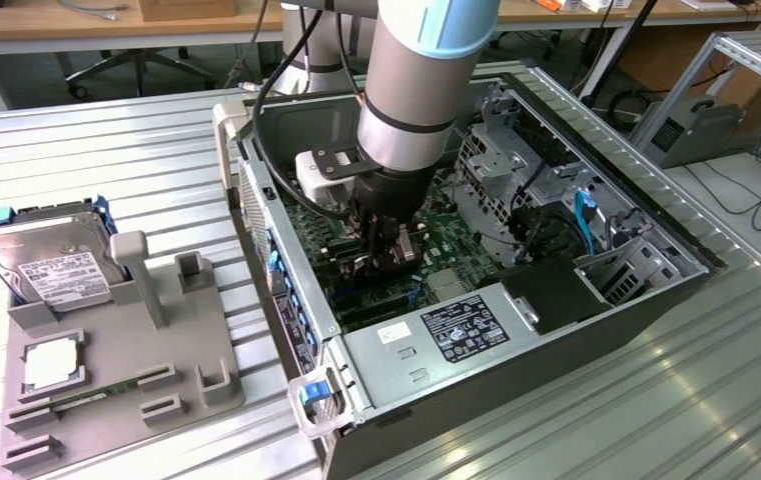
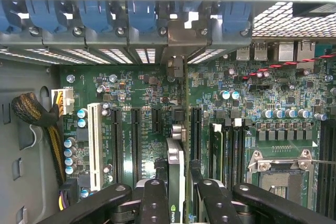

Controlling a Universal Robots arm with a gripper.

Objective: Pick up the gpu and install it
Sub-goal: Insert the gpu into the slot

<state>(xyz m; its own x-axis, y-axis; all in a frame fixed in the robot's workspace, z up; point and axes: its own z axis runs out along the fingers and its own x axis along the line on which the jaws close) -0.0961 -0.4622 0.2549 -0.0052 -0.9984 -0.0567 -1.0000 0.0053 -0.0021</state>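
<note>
Black-faced and silver-edged, the gpu (image 2: 177,182) stands on edge between the gripper (image 2: 178,195) fingers (image 2: 155,203), which are closed against both its faces. It sits low over the green motherboard (image 2: 136,103) among the long black expansion slots (image 2: 116,137), its end lined up with the rear bracket openings under the blue clips (image 2: 142,17). In the exterior view the gripper (image 1: 387,262) reaches down inside the open computer case (image 1: 647,290). On the exterior view's left, a grey holder tray (image 1: 180,340) carries the silver hard drive (image 1: 53,262) upright and a narrow green memory stick (image 1: 93,395).
</note>
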